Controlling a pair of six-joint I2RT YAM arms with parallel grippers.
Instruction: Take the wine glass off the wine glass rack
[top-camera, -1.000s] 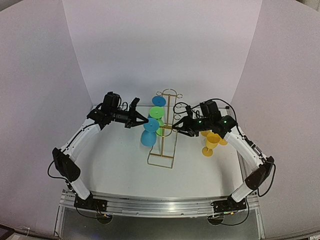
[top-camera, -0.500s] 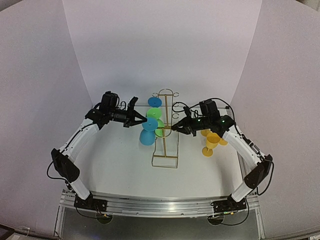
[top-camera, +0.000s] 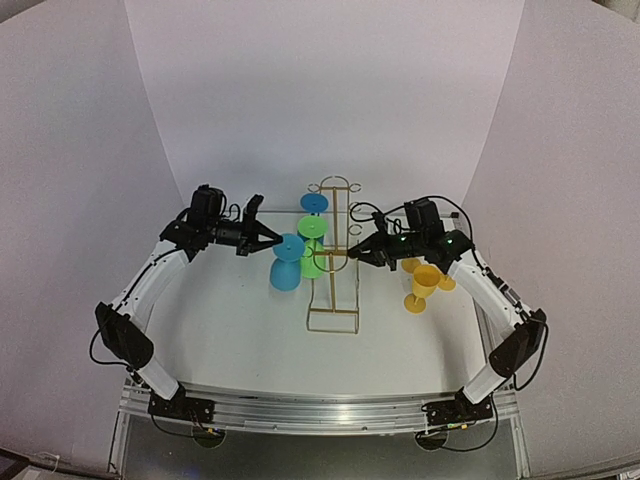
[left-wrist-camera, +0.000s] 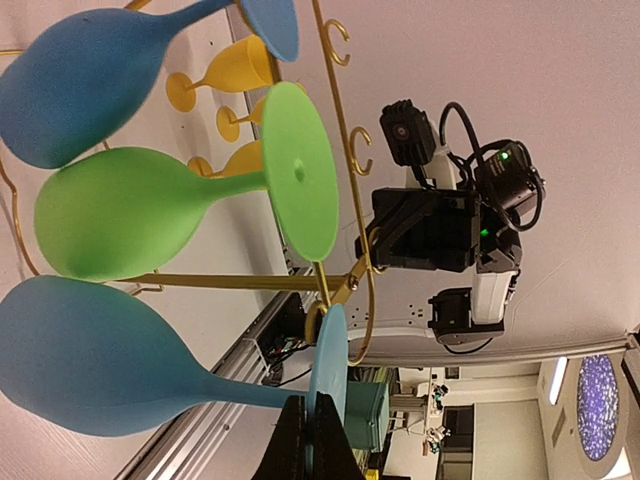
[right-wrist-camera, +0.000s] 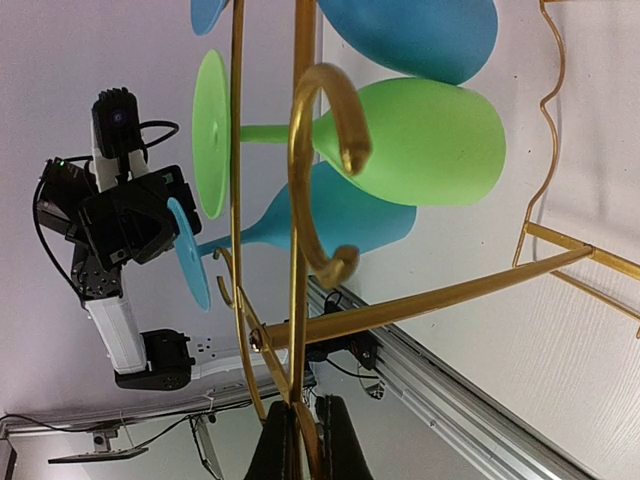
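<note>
The gold wire wine glass rack (top-camera: 335, 262) stands mid-table. A green glass (top-camera: 312, 246) and a small blue glass (top-camera: 314, 203) hang on it. My left gripper (top-camera: 266, 240) is shut on the foot of a teal-blue wine glass (top-camera: 287, 266) and holds it tilted just left of the rack. In the left wrist view the fingers (left-wrist-camera: 300, 445) pinch the foot's rim (left-wrist-camera: 328, 370), close beside a ring hook. My right gripper (top-camera: 352, 254) is shut on the rack's right-side wire; in the right wrist view the wire (right-wrist-camera: 300, 200) runs between its fingers (right-wrist-camera: 278, 445).
Several yellow glasses (top-camera: 424, 282) stand on the table under my right arm, right of the rack. White walls close in the back and both sides. The rack's rectangular base (top-camera: 333, 318) lies toward the front.
My left gripper has moved left with the teal-blue glass, drawing it away from the rack. My right gripper stays on the rack, whose base has shifted slightly.
</note>
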